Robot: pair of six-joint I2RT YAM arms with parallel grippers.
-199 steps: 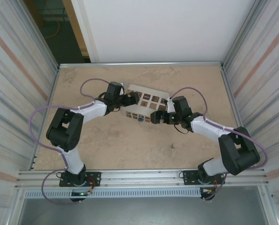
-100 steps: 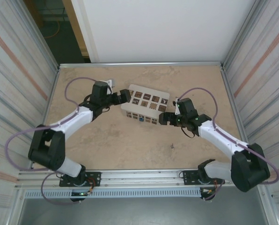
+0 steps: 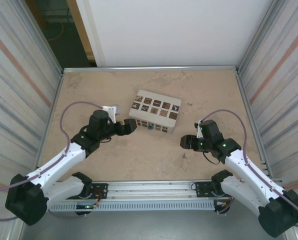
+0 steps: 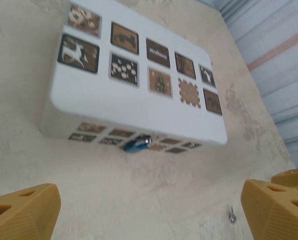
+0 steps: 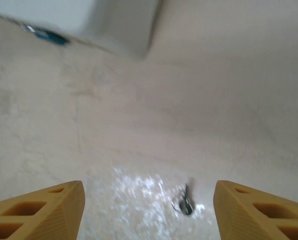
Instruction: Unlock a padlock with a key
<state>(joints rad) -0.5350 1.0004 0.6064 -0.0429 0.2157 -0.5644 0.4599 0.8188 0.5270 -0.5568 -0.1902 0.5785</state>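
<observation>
A: Left gripper (image 3: 131, 126)?

B: Jaws wide, empty. It has backed off the box (image 3: 155, 107). The padlock (image 3: 151, 126) sits at its 3 o'clock, against the box's near face.

A: And the right gripper (image 3: 185, 142)?

B: It has pulled back from the box too, jaws well apart, holding nothing. The key (image 3: 183, 157) lies on the table (image 3: 114, 160) at its 6 o'clock, near it.

A: What does that mean for the job?

B: Nothing is unlocked yet. With both arms clear of the box, I'd say the right one is set to pick up the key first.
</observation>
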